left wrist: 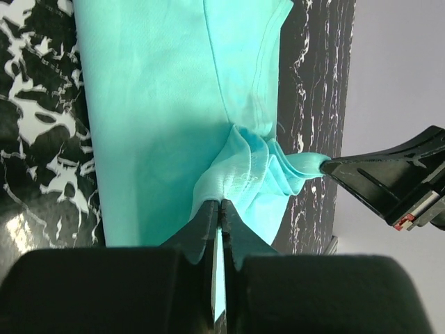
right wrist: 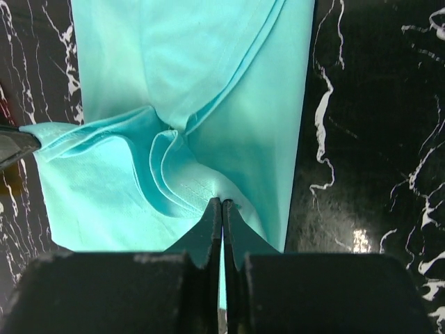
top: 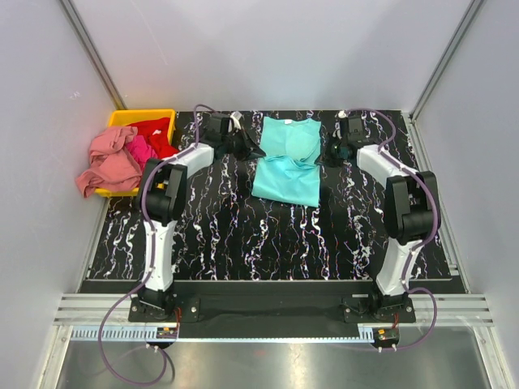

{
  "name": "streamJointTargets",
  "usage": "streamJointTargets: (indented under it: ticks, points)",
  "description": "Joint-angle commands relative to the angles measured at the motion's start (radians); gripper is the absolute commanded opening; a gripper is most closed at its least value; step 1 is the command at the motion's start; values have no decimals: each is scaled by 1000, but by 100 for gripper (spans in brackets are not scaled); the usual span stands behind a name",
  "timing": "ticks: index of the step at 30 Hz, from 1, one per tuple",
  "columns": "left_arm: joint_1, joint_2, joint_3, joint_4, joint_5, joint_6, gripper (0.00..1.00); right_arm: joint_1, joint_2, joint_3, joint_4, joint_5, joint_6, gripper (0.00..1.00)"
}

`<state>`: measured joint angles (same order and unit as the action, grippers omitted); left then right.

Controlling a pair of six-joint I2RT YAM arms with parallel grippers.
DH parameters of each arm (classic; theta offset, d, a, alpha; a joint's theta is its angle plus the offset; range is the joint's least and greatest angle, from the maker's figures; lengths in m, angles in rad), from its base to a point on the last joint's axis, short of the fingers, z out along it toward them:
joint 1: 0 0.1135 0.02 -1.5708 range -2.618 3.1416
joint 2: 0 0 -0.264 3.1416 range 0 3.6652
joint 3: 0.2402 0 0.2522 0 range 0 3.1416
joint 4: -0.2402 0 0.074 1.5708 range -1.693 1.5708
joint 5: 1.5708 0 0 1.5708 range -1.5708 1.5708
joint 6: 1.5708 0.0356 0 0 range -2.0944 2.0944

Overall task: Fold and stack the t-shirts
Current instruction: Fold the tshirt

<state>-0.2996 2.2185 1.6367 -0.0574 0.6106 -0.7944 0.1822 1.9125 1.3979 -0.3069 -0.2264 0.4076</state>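
Black marbled table (top: pixel 243 235), pale walls (top: pixel 268 49) around. Turquoise t-shirt (top: pixel 284 174) flat on table, right of yellow bin (top: pixel 166 115), between both tools. Long axis runs near-to-far: collar at far end, hem folded up to mid-shirt. Left tool (top: pixel 256 151) at shirt edge nearer bin, jaws pinched tight on bunched fold. Right tool (top: pixel 329 154) at edge away from bin, jaws likewise clamped on gathered cloth. Salmon pink t-shirt (top: pixel 109 162) draped over bin rim; magenta t-shirt (top: pixel 139 150) and red t-shirt (top: pixel 158 130) inside bin.

Plain white walls (top: pixel 268 49) enclose a black, white-veined tabletop (top: pixel 268 235) at mid-frame, with aluminium rails (top: pixel 462 308) along the bottom.
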Motion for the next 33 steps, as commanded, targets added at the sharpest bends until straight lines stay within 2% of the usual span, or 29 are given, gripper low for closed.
streamJointTargets:
  ticks: [1,13,14,16,20,24,25,29,33]
  points:
    - [10,35,72,54,40,-14,5,-16,23,70,43,-22,-7,0]
    - [33,109,150,79,12,-23,6,-36,131,179,34,-53,-9,0]
    - [34,124,167,79,14,-23,7,-36,137,190,35,-53,-9,0]
    - [34,141,187,82,24,-20,16,-36,152,199,38,-53,-7,1]
    - [42,164,210,62,-4,-5,31,-44,186,236,40,-45,2,9]
    - [68,107,140,87,-47,6,43,-58,246,326,9,-40,-21,46]
    - [74,87,123,80,-58,17,51,-62,253,355,-36,-47,-27,49]
    - [86,-49,71,-48,-181,161,67,-78,211,380,-112,-57,-38,56]
    - [85,-146,-7,-75,-167,257,70,-78,100,293,-153,-134,-44,61]
